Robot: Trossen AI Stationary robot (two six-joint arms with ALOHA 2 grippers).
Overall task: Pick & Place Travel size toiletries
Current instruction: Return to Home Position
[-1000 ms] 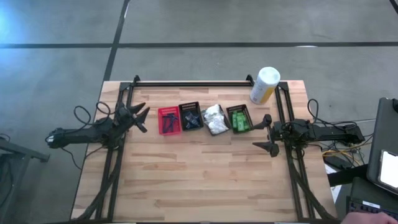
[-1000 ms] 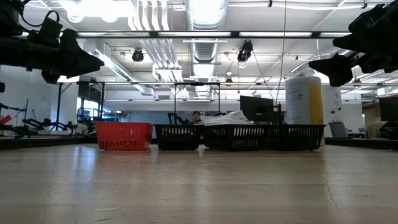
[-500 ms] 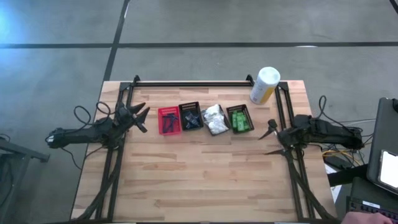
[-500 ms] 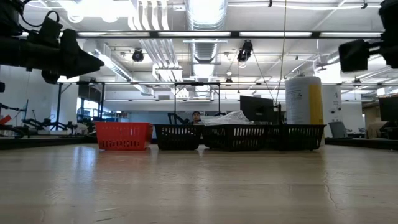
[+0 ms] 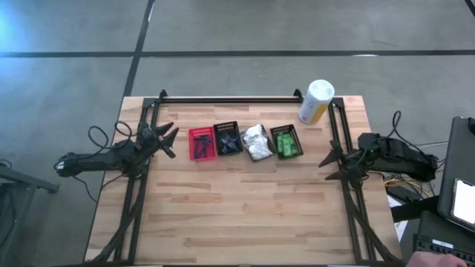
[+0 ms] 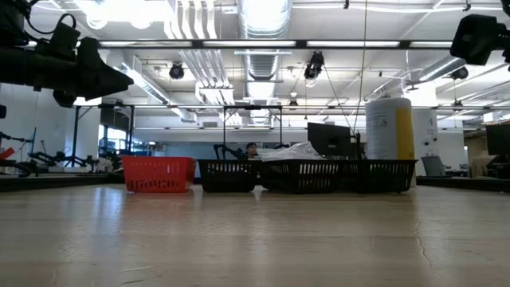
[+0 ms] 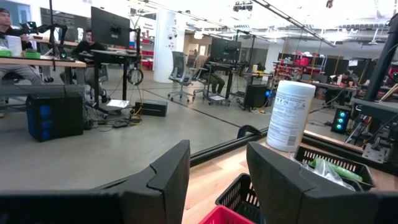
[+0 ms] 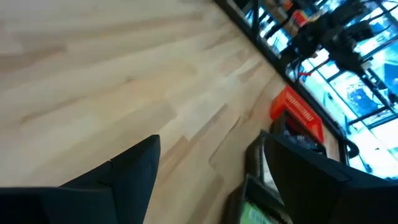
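Note:
The toiletries lie in a row of small baskets at mid-table: slim black sticks in a red basket, white wrapped bundles (image 5: 256, 141) heaped over theirs, green packets (image 5: 286, 142) in another. The red basket (image 5: 201, 143) stands at the row's left end. My left gripper (image 5: 169, 139) hangs open above the table, just left of the red basket; its wrist view looks between the fingers (image 7: 217, 168) over the row. My right gripper (image 5: 331, 167) is open, off to the right of the green packets near the table's right rail, also seen in its wrist view (image 8: 211, 155).
A tall white-and-yellow canister (image 5: 315, 101) stands upright at the far right of the table, behind the green basket. Black frame rails (image 5: 338, 141) run along the left, right and far sides. Bare wood (image 5: 237, 208) fills the near half of the table.
My right gripper has drawn back toward the table's right edge, away from the baskets, turning as it went; in the low view it has mostly left the picture at the top corner. The baskets and toiletries have not moved.

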